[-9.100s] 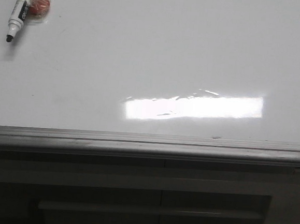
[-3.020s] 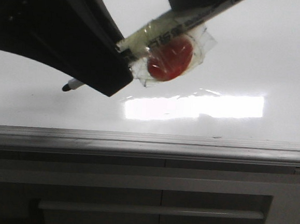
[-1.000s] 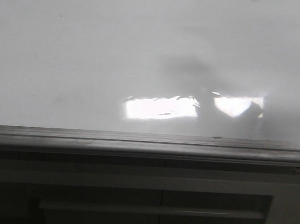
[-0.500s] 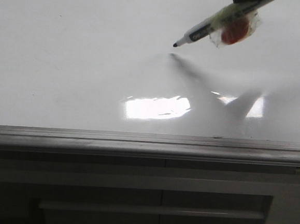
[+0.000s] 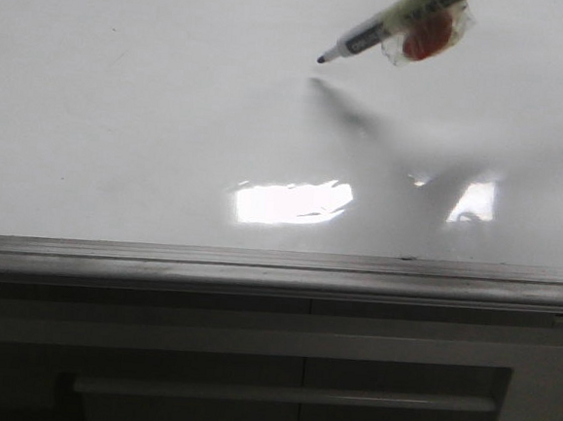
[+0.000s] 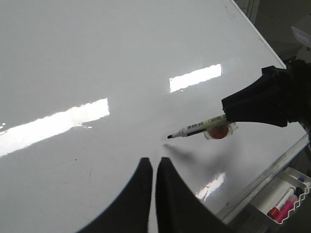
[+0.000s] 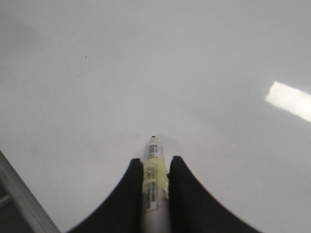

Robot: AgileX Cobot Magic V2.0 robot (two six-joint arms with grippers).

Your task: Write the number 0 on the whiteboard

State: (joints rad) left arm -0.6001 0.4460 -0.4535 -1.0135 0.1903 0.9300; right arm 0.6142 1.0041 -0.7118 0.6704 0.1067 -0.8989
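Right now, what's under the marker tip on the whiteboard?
Bare whiteboard and the shadow of the marker; no ink stroke shows there yet. The right gripper grips the marker. Whether the tip touches the board cannot be told.

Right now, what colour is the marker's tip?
Black; the marker tip shows best in the left wrist view.

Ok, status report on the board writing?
Right gripper shut on marker. Left gripper shut, empty. Whiteboard unmarked, tip just above it.

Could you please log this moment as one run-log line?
right gripper: shut on marker | tip above whiteboard | no 0 drawn | left gripper: shut, empty
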